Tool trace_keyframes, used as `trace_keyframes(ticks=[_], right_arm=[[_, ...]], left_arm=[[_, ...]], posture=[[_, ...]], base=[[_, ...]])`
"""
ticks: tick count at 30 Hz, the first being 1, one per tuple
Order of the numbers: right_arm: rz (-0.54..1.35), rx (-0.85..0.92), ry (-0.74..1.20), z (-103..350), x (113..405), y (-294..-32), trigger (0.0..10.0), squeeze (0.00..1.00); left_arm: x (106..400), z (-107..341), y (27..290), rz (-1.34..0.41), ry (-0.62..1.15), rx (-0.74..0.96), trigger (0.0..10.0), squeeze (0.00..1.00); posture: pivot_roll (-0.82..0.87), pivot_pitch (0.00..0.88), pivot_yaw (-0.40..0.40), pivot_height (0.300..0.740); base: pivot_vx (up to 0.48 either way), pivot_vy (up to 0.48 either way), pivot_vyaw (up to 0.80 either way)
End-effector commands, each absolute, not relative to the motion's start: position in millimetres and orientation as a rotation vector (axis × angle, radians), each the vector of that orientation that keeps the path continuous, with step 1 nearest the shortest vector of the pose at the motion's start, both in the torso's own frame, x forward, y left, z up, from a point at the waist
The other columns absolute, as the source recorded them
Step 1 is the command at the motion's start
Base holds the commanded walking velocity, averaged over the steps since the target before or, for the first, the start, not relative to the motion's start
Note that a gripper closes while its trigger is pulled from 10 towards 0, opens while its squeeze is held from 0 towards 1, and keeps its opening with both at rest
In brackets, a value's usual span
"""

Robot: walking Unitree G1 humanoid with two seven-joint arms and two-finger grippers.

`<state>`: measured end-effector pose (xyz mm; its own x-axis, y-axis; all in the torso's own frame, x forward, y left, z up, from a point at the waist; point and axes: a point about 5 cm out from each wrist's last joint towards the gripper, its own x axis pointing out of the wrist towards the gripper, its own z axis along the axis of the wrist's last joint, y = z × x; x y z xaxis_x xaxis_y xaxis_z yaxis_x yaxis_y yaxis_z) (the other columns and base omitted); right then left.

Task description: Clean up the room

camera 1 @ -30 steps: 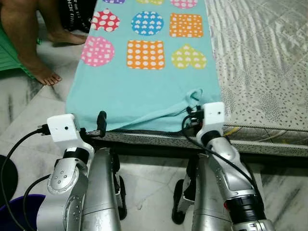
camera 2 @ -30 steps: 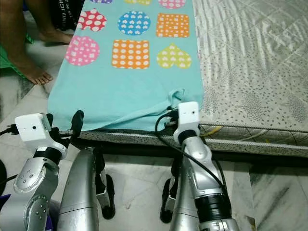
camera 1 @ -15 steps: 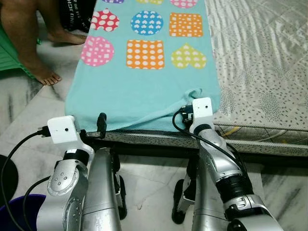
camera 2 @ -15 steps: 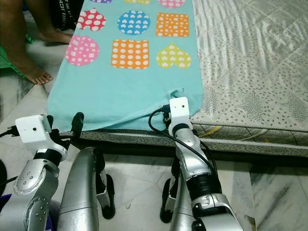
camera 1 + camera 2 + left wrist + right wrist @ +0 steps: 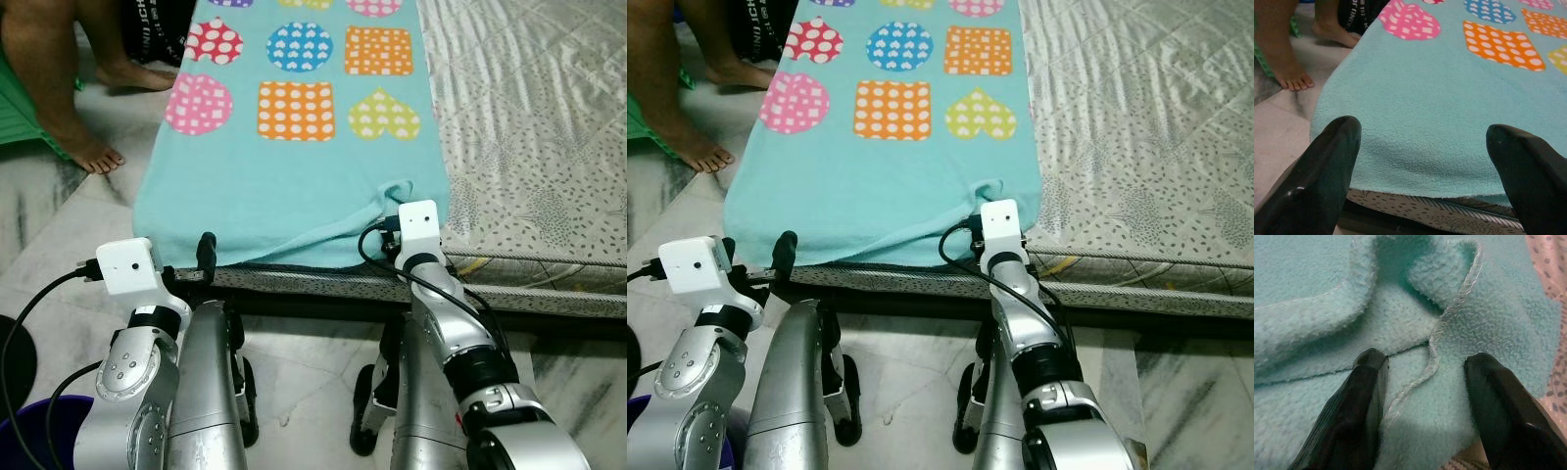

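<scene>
Your right gripper [image 5: 1422,377] sits with its fingers spread apart, both pads pressed down onto the teal blanket [image 5: 294,186] at a bunched, folded corner; the stitched hem runs between the two fingers, and nothing is pinched yet. In the left eye view that wrist is at centre right of the frame, right at the blanket's near edge where the fabric puckers up.

Your left gripper [image 5: 1425,161] is also parted wide, hovering just short of the blanket's lower left corner; its fingers look clear of the cloth, though you can't be sure from this angle. In the left eye view one black finger [image 5: 206,250] stands at lower left, beside the mattress edge.

The blanket lies flat over the left part of the mattress [image 5: 529,127], its polka-dot hearts, circles and squares filling the upper centre. The grey patterned mattress cover takes the right half of the frame.

A person's bare feet [image 5: 93,152] rest on the marble floor [image 5: 59,235] at upper left, well apart from either arm.
</scene>
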<state>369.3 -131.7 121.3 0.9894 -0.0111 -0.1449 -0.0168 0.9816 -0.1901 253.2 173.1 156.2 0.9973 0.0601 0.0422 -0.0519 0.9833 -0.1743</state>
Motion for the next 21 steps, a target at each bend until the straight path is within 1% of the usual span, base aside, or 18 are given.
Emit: trace_keyframes(ticks=[1, 2, 3, 4, 5, 15, 21], right_arm=[[-0.022, -0.184, 0.181, 112, 366, -138, 10.0, 0.00], [-0.025, -0.186, 0.180, 112, 367, -138, 9.8, 0.00], [-0.029, -0.186, 0.178, 112, 367, -139, 4.3, 0.00], [-0.029, -0.186, 0.178, 112, 367, -139, 4.3, 0.00], [-0.038, -0.189, 0.175, 112, 367, -141, 0.0, 0.00], [-0.124, -0.169, 0.154, 114, 364, -158, 0.0, 0.00], [-0.144, -0.137, 0.161, 109, 352, -171, 0.0, 0.00]], left_arm=[[250, 154, 174, 0.066, -0.036, -0.168, 10.0, 0.00], [250, 154, 174, 0.067, -0.036, -0.169, 10.0, 0.00], [250, 154, 174, 0.067, -0.036, -0.169, 10.0, 0.00], [250, 154, 174, 0.067, -0.036, -0.169, 10.0, 0.00], [250, 154, 173, 0.068, -0.037, -0.170, 10.0, 0.00], [251, 154, 174, 0.069, -0.040, -0.171, 10.0, 0.00], [252, 154, 174, 0.071, -0.041, -0.171, 10.0, 0.00]], posture=[[0.16, 0.359, -0.024, 0.530], [0.17, 0.358, -0.024, 0.530], [0.16, 0.358, -0.025, 0.530], [0.16, 0.358, -0.025, 0.530], [0.16, 0.357, -0.025, 0.530], [0.16, 0.354, -0.025, 0.530], [0.15, 0.351, -0.028, 0.530]], base=[[0.000, 0.000, 0.00], [0.000, 0.000, 0.00], [0.000, 0.000, 0.00], [0.000, 0.000, 0.00], [0.000, 0.000, 0.00], [0.000, 0.000, 0.00], [0.000, 0.000, 0.00]])
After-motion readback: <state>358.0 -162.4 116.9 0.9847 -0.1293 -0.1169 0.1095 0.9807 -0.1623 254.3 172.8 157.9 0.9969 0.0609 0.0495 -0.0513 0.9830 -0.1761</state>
